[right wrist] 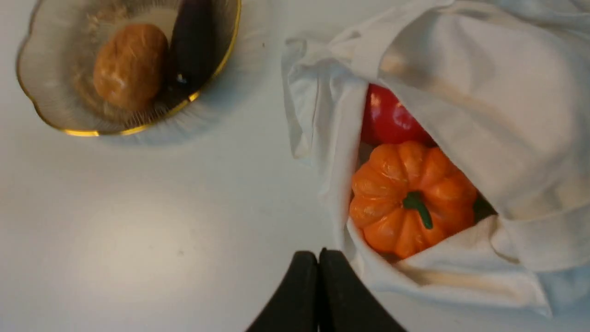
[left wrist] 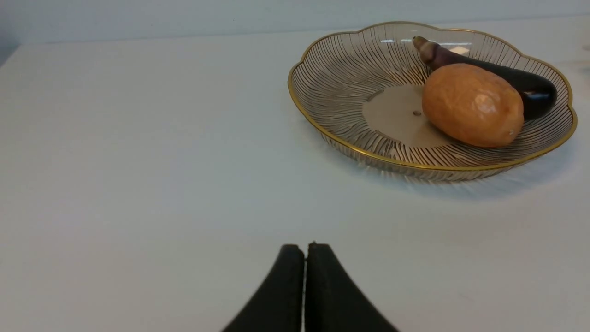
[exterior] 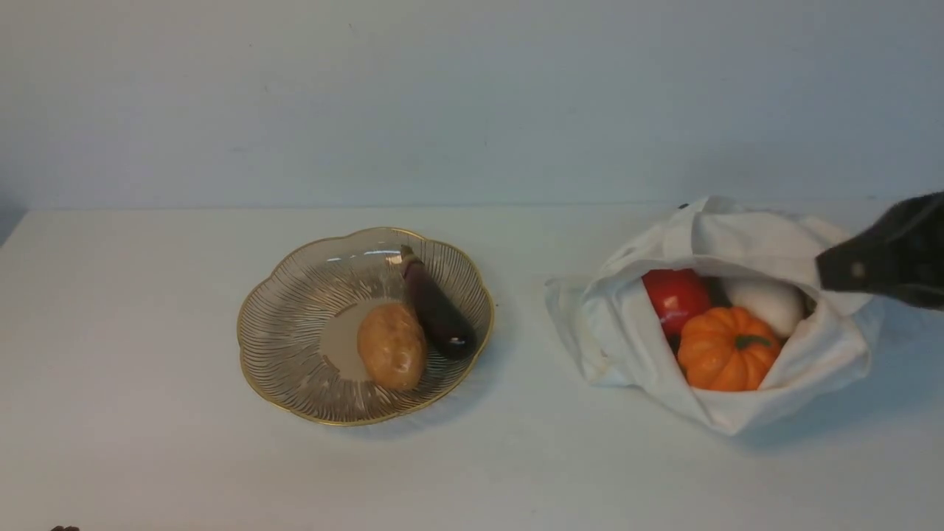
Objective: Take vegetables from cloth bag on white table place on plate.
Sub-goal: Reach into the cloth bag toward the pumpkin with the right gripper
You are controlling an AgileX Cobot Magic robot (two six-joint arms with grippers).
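Note:
The cream cloth bag (exterior: 737, 243) lies open at the right of the white table (exterior: 147, 332). Inside it are an orange pumpkin (exterior: 726, 350), a red tomato (exterior: 675, 299) and a white oval (exterior: 767, 302). The wrist view also shows the bag (right wrist: 484, 92), pumpkin (right wrist: 410, 203) and tomato (right wrist: 387, 120). The glass plate (exterior: 287, 317) with gold rim holds a brown potato (exterior: 391, 345) and a dark eggplant (exterior: 436, 310). My right gripper (right wrist: 318, 258) is shut and empty, above the table at the bag's right side. My left gripper (left wrist: 304, 251) is shut and empty, short of the plate (left wrist: 350, 78).
A pale wall runs along the table's far edge. Part of my right arm (exterior: 892, 258) reaches in over the bag's right side. Bare tabletop lies between the plate and the bag and to the left of the plate.

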